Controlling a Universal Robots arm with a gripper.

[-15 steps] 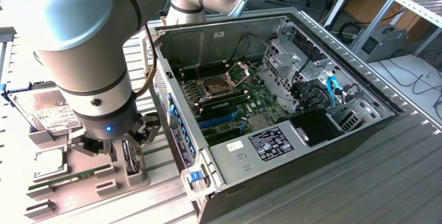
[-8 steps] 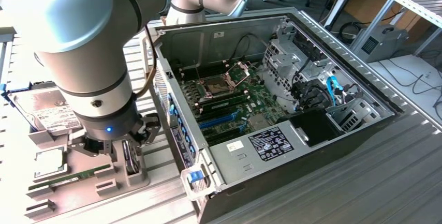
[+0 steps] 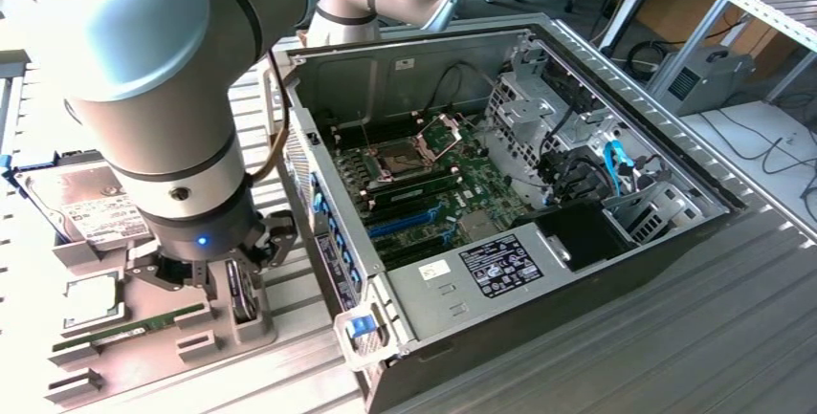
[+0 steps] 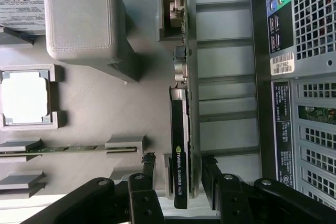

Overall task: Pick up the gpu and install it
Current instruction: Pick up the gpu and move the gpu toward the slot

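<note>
Claw [image 4: 179, 160] straddles the edge-on gpu [image 4: 179, 124], jaws apart

gpu [image 4: 180, 145] standing in tray [image 4: 152, 66], computer case [image 4: 310, 129] just beside

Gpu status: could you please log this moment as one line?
claw: open, astride gpu | gpu: on edge in grey holder | install: not done

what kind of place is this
Probably a robotics lab bench for computer assembly: a silver-grey robot arm, an open black desktop computer case with bare green motherboard, and a grey plastic parts tray.
</note>
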